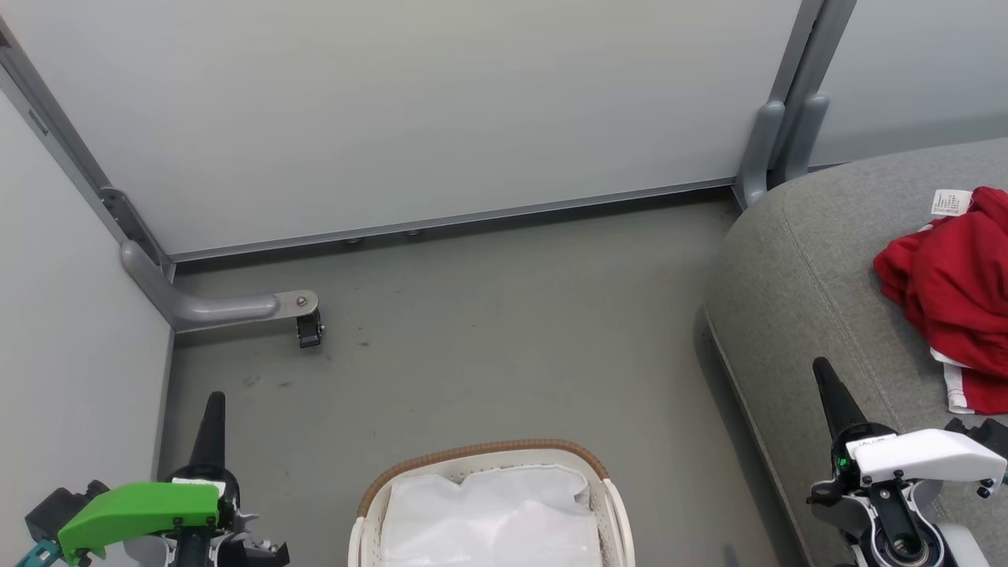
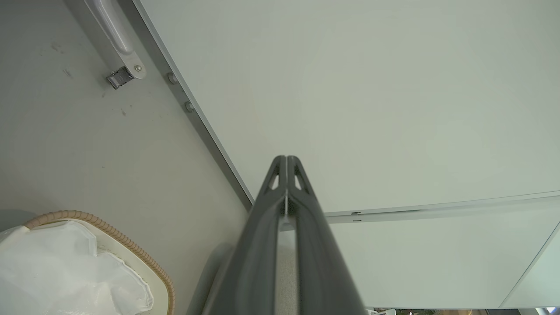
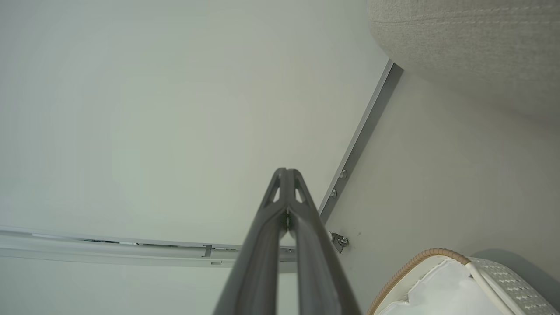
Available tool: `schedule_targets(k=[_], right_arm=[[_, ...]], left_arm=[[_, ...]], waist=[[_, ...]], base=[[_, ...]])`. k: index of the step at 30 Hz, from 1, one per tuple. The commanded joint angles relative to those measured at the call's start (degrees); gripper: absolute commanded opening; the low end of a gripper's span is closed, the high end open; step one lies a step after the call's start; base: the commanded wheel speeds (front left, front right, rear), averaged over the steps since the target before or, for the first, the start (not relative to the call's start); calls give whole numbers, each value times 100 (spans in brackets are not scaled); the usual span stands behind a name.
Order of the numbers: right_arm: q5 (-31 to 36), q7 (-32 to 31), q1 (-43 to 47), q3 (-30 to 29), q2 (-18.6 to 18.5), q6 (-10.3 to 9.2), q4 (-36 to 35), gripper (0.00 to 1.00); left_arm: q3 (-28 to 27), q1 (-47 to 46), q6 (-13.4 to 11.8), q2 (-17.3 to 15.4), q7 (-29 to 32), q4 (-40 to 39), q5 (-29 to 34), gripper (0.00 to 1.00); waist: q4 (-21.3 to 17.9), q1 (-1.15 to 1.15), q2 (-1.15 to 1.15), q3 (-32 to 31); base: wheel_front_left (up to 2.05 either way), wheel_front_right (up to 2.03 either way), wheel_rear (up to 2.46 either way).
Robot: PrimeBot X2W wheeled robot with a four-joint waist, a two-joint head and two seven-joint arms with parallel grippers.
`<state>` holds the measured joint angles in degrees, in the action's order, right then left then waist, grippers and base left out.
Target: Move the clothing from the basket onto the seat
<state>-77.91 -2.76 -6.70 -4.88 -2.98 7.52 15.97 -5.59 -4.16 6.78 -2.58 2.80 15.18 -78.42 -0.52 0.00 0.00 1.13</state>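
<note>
The clothing (image 1: 953,291) lies heaped on the seat (image 1: 803,268), at 2 o'clock from the right gripper (image 1: 824,372) and far nearer it than the left gripper (image 1: 214,403). Both grippers are pinched together, holding nothing. The basket (image 1: 488,452), at 6 o'clock, shows liner (image 1: 496,512) and no red: probably finished.

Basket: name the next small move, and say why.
Probably tilt the head down to check the rest of the basket: only white liner shows in it, the clothing lies on the seat, left tool and right tool are shut, empty.
</note>
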Motion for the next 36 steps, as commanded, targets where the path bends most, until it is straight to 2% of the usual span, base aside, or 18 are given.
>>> schedule_targets(k=[1, 36], right_arm=[[-131, -46, 35, -30, -13, -4, -68, 0], [-1457, -399, 80, -180, 6, -4, -212, 0]], left_arm=[[-32, -148, 30, -42, 31, -48, -133, 0], [-107, -251, 87, -48, 395, -122, -1407, 0]], waist=[[3, 0, 0, -4], [52, 0, 0, -95]], base=[[0, 0, 0], [0, 0, 0]])
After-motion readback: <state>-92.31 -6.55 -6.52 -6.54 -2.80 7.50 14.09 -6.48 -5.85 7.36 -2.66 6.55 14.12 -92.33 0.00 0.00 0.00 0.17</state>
